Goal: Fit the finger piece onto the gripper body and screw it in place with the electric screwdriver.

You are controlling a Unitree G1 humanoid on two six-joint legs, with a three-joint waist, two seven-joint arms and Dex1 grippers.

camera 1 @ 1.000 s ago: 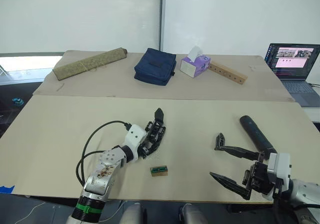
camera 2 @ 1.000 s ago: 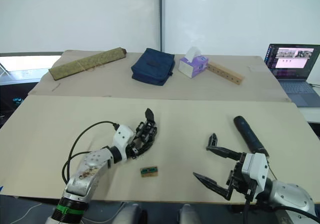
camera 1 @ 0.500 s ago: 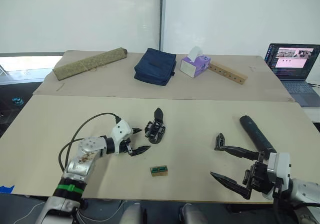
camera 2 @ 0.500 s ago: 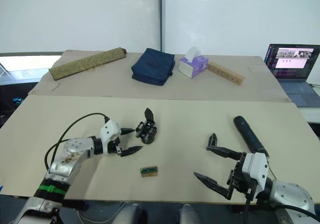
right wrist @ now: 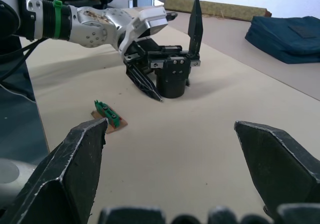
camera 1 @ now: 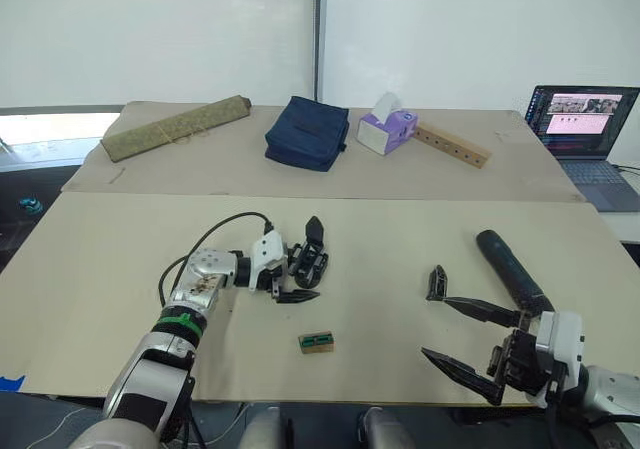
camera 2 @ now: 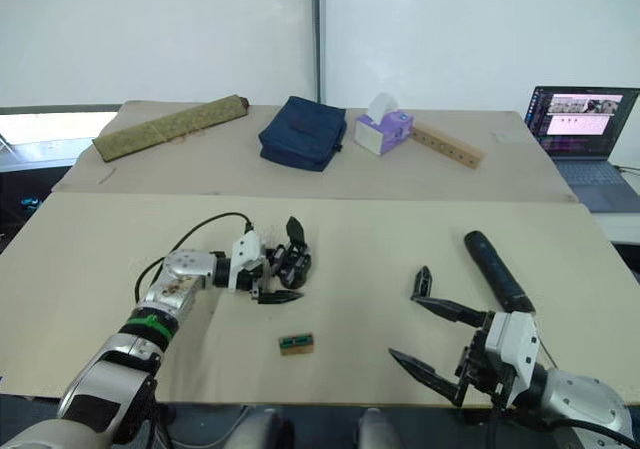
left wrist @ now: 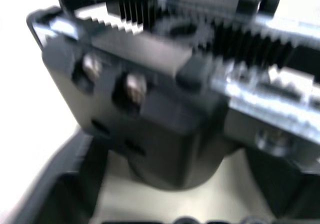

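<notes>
Gripper body: the gripper body (camera 1: 312, 260) stands upright on the front table (camera 1: 400, 229), left of centre, its round dark base down and one pointed black finger sticking up.
Left gripper: the left gripper (camera 1: 290, 281) reaches in from the left with its fingers spread around the gripper body's base, one finger behind it and one in front, tip resting near the table; from these views I cannot tell whether the fingers touch the body. The left wrist view shows the body very close, with two small screws and toothed metal rails on its face.
Finger piece: the finger piece (camera 1: 436, 282) lies on the table right of centre, well apart from the gripper body.
Right gripper: the right gripper (camera 1: 462, 340) hovers low near the table's front right edge, its two long black fingers spread wide and holding nothing; one fingertip lies just beside the finger piece.
Electric screwdriver: the electric screwdriver (camera 1: 510, 271) lies flat on the table to the right of the finger piece, beyond the right gripper.
Small block: a green-and-brown block (camera 1: 317, 342) lies on the table in front of the gripper body.
Far table: a rolled mat (camera 1: 178, 126), a dark blue bag (camera 1: 308, 132), a tissue box (camera 1: 388, 130) and a wooden bar with holes (camera 1: 452, 145).
Right edge: an open laptop (camera 1: 585, 121).
</notes>
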